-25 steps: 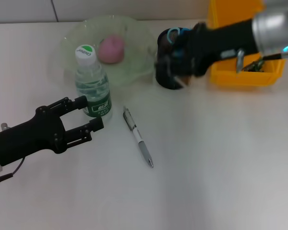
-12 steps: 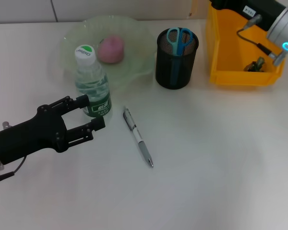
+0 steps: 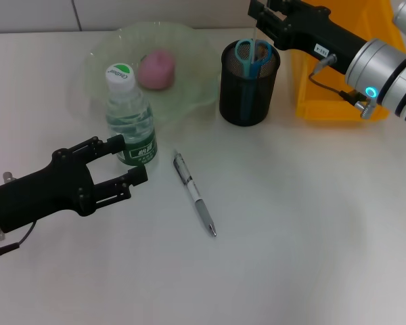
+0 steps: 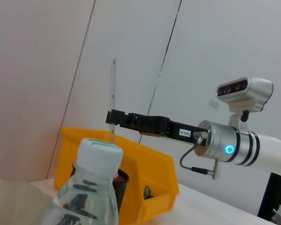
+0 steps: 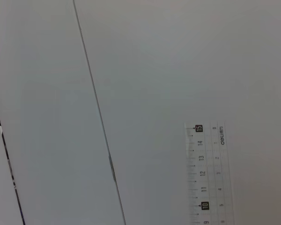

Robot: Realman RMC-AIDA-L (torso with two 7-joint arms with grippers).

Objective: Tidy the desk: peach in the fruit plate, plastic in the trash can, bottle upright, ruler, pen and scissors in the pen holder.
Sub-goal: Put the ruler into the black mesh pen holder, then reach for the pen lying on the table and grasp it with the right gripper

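Observation:
My right gripper (image 3: 262, 19) hangs above the black mesh pen holder (image 3: 249, 91) and is shut on the clear ruler (image 4: 113, 96), which stands upright; its scale also shows in the right wrist view (image 5: 207, 176). Blue-handled scissors (image 3: 252, 53) stand in the holder. The pen (image 3: 194, 193) lies on the table in front of it. The bottle (image 3: 130, 116) stands upright, and my left gripper (image 3: 131, 160) is open near it, well above the table. The peach (image 3: 156, 69) rests in the glass fruit plate (image 3: 196, 88). A small dark scrap (image 4: 146, 191) lies in the yellow bin (image 3: 325, 101).
The yellow bin stands to the right of the pen holder, partly covered by my right arm. The glass plate sits right behind the bottle. White table stretches in front and to the right of the pen.
My right arm has swung from over the yellow bin to above the pen holder, with the ruler in it. The left arm has not moved.

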